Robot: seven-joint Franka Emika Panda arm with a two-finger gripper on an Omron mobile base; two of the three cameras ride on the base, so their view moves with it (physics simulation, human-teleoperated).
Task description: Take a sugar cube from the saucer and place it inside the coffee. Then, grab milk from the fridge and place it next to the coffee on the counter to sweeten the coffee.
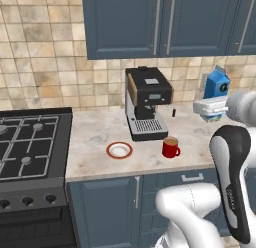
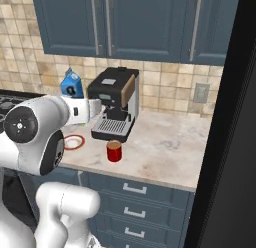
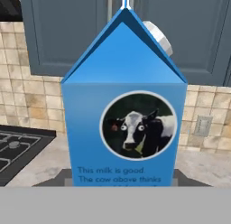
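Observation:
My gripper is shut on the milk, a blue gable-top carton with a cow picture, and holds it upright in the air in front of the counter. In the hand view the milk stands close up between the finger tips. The coffee, a red mug with brown liquid, stands on the counter in front of the coffee machine, beyond and below the carton. Left of the mug lies the saucer, whose white middle looks bare. The sugar cube is out of view.
A black-and-silver coffee machine stands at the back of the counter behind the mug. The black gas stove borders the counter on the left. The dark fridge frame rises on the right. Blue wall cabinets hang overhead.

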